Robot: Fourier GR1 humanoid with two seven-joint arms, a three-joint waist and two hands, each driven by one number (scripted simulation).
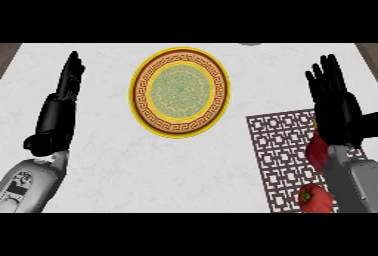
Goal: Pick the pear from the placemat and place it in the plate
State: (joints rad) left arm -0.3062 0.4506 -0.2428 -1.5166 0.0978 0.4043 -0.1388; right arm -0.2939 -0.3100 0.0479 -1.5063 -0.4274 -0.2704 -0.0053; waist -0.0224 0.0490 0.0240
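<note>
A round plate [180,91] with a yellow rim, brown patterned band and green centre lies on the white counter, upper middle. A brown lattice placemat [280,155] lies at the lower right. On it sit two red fruits: one dark red [317,152], partly hidden behind my right wrist, and a brighter red one [314,198] near the mat's front edge. I cannot tell which is the pear. My right hand [334,100] is open, fingers straight, above the mat's far edge. My left hand [63,107] is open at the left, holding nothing.
The white marble counter [111,165] spreads between the plate and my left arm. A small grey object [251,44] peeks in at the top edge. Brown floor shows at the upper left and upper right.
</note>
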